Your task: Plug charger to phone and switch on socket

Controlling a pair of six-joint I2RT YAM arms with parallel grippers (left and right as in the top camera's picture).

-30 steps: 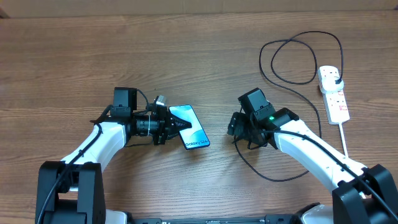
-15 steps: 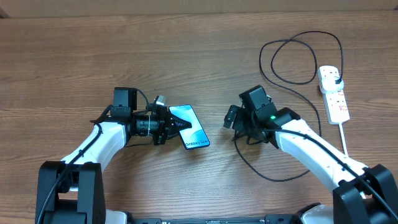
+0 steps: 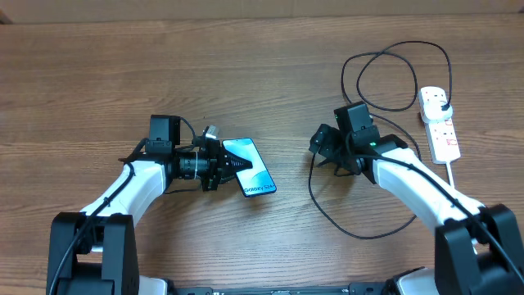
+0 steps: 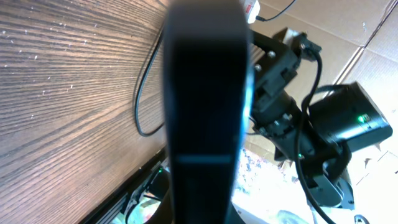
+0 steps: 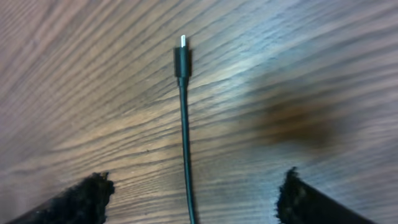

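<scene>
The phone point(image 3: 250, 166), its light-blue screen up, lies left of centre. My left gripper point(image 3: 224, 166) is shut on its left edge. In the left wrist view the phone point(image 4: 205, 93) is a dark slab seen edge-on between the jaws. The charger, a thin black cable point(image 3: 393, 49), loops from its plug in the socket point(image 3: 440, 124), a white power strip at the right. My right gripper point(image 3: 322, 147) is open just above the cable's free end. In the right wrist view the small connector point(image 5: 181, 59) lies on the table ahead of the open jaws point(image 5: 193, 199), with the cable running between them.
The power strip's thick white cord point(image 3: 452, 176) runs toward the front right edge. A slack bow of black cable point(image 3: 352, 235) lies in front of the right arm. The right arm point(image 4: 311, 106) shows in the left wrist view.
My right gripper has moved back and to the right, away from the phone. The left gripper and the phone have not moved.
</scene>
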